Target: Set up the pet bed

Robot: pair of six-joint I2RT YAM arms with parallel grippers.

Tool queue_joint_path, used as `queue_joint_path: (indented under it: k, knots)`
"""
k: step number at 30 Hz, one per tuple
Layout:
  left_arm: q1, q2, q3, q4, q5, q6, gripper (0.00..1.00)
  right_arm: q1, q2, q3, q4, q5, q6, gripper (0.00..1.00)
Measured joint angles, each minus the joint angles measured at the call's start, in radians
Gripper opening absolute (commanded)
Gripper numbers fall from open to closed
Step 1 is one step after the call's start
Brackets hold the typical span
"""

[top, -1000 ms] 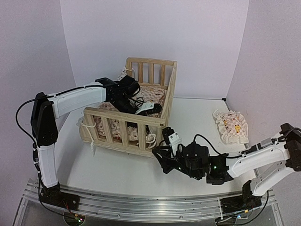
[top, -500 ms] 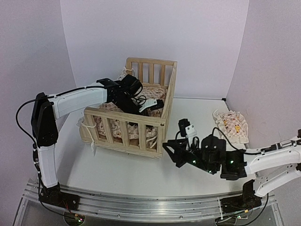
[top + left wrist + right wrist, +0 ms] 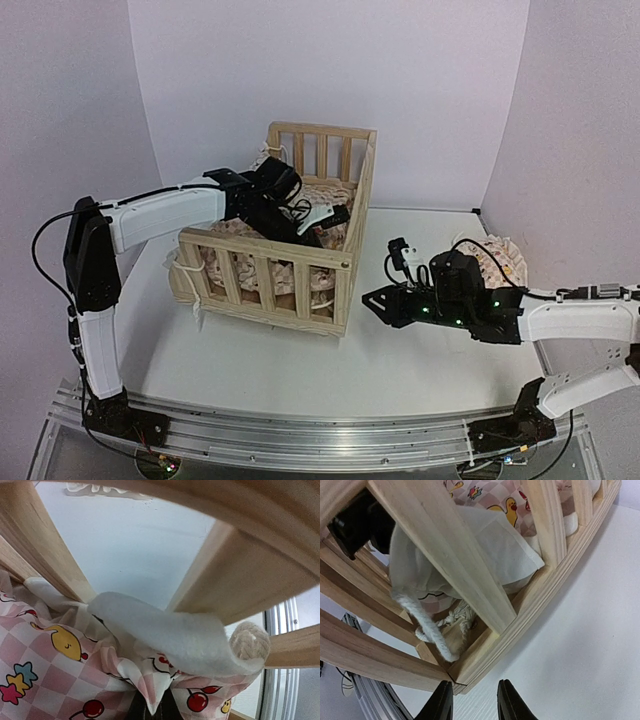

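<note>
Pet bed (image 3: pixel 260 250) sits left of centre on the table (image 3: pixel 250 370), its long side running roughly front to back. Left end effector (image 3: pixel 335 215) is inside the bed, closed, apparently pinching a fold of the checkered cushion (image 3: pixel 45 660). Right end effector (image 3: pixel 472 700) has its fingers apart and holds nothing. It faces the bed's near right corner from just beside it — the nearer arm for the frame's outside.

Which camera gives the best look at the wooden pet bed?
The top view: the whole pet bed shows there, railings and all. The left wrist view shows only a few slats up close; the right wrist view, one lower corner from outside.
</note>
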Motion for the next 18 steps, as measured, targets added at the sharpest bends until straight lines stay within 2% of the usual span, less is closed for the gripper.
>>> queue_joint_path:
  k: [5, 10, 18]
  knots:
    - [0.001, -0.002, -0.011, -0.018, 0.031, 0.015, 0.00, -0.002, 0.079, 0.013, 0.066, -0.094, 0.019, 0.36]
    - [0.002, -0.002, -0.011, -0.024, 0.036, 0.016, 0.00, -0.014, 0.157, 0.027, 0.114, -0.119, 0.024, 0.33]
    - [0.002, -0.002, -0.010, -0.028, 0.034, 0.016, 0.00, -0.044, 0.231, 0.056, 0.174, -0.187, 0.001, 0.35]
